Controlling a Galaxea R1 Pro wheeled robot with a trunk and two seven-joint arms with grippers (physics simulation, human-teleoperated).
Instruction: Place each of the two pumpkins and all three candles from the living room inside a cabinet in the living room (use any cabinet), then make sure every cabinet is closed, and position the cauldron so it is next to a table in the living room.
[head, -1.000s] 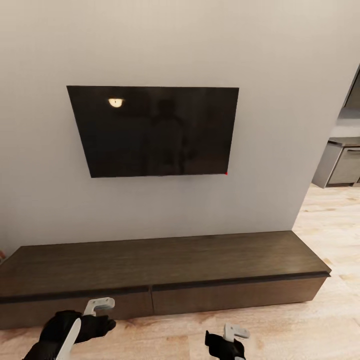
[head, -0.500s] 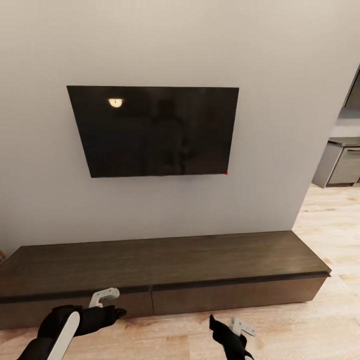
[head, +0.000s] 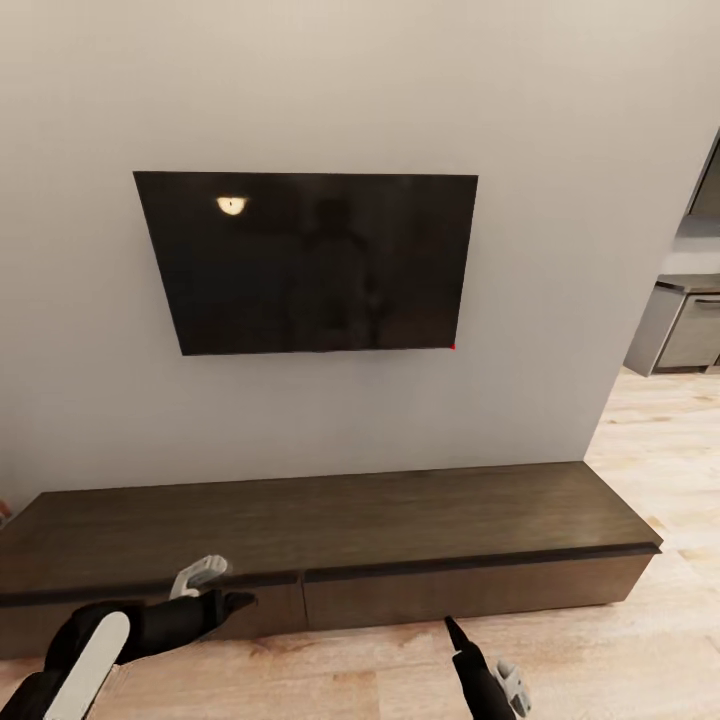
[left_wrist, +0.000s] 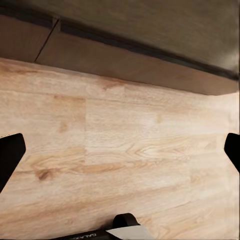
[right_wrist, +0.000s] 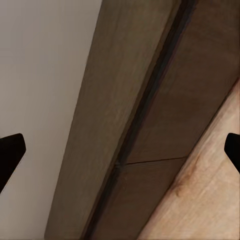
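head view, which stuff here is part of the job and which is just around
Job things:
- cabinet, fronts shut
- left gripper, open
- right gripper, open

Just around:
- wall TV
- plank floor
- grey kitchen unit

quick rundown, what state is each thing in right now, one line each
long low dark-brown wooden cabinet: both flat fronts flush, closed, nothing on its top
black wall-mounted television: screen dark, off
left gripper: jaws wide apart, holding nothing, close in front of the cabinet's left front
right gripper: jaws wide apart, holding nothing, low over the light wood plank floor
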